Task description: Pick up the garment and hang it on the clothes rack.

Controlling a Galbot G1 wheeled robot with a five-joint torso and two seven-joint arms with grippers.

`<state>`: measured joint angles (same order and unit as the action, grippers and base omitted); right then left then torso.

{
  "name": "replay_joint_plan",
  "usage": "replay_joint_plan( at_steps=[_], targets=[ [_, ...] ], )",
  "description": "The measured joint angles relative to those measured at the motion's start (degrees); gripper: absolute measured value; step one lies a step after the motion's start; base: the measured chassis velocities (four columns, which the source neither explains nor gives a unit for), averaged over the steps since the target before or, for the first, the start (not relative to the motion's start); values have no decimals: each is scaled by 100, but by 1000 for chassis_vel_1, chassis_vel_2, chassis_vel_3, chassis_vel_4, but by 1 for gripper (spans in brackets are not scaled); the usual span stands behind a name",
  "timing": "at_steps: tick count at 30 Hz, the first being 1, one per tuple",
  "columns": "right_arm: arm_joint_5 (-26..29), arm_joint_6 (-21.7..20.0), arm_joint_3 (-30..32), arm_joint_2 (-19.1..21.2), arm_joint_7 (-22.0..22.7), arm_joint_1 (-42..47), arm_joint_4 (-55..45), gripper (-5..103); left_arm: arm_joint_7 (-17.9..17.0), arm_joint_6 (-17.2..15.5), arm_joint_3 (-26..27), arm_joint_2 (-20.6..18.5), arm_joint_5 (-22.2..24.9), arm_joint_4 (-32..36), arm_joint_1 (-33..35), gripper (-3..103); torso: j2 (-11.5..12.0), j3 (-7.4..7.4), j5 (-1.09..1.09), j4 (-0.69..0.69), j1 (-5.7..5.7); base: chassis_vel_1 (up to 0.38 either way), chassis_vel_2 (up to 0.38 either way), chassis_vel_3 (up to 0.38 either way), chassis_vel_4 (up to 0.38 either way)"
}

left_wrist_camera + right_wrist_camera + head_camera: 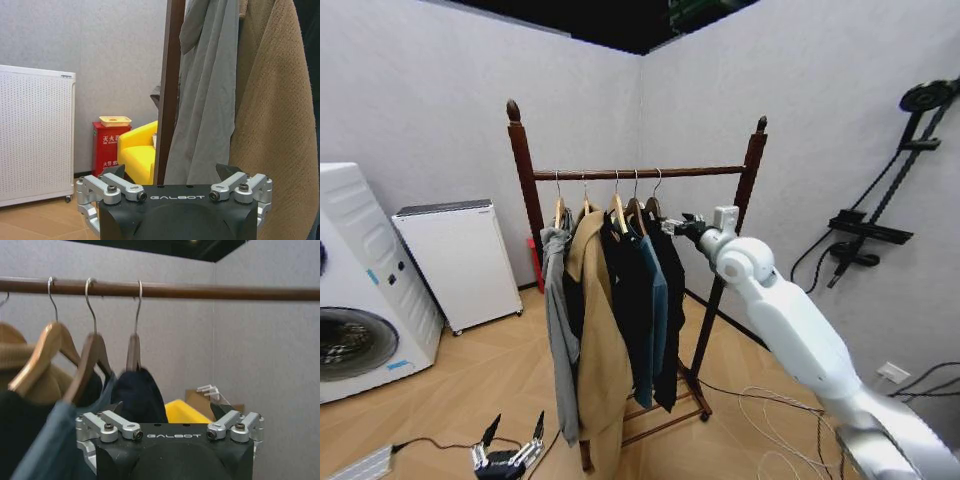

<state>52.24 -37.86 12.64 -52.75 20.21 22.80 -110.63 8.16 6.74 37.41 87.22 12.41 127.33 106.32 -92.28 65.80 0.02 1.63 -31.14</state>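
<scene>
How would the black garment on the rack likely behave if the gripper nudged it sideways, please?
The garment hangs in long, limp folds, so it is probably floppy and would sway. Its metal hook merely loops over the clothes rack bar, so it may slide. The right gripper is beside its hanger.

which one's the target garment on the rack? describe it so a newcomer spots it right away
Find the tall reddish-brown clothes rack in the room's corner. On its bar, take the last hanger toward the right post, by the right gripper: the garment there is long and plain black, unlike the blue jacket beside it and the tan coat further left.
</scene>
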Motion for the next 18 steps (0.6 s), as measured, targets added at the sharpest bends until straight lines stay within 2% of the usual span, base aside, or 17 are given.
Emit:
replay_joint_plan(
  at_steps=[1,2,5,6,9,18],
  targets=[
    [-118,37,190,24,3,418,-196,99,-2,0,0,0,0,0,0,100,0,0,1,1,0,0,0,0,0],
    [-118,37,190,24,3,418,-196,99,-2,0,0,0,0,0,0,100,0,0,1,1,0,0,0,0,0],
    [-747,204,740,-37,-31,1533,-677,100,2,0,-1,0,0,0,1,100,0,1,-2,-1,0,0,0,0,0],
    [-747,204,740,-37,-31,1533,-677,100,2,0,-1,0,0,0,1,100,0,1,-2,-1,0,0,0,0,0],
    [-1322,278,1231,-309,-146,2738,-1096,100,-2,0,1,0,0,0,0,100,0,1,-1,1,0,0,0,0,0],
    [-2021,548,1516,-805,-260,3681,-1375,100,-2,0,0,-1,0,0,0,100,1,1,-2,-2,-2,0,0,0,0]
  ],
)
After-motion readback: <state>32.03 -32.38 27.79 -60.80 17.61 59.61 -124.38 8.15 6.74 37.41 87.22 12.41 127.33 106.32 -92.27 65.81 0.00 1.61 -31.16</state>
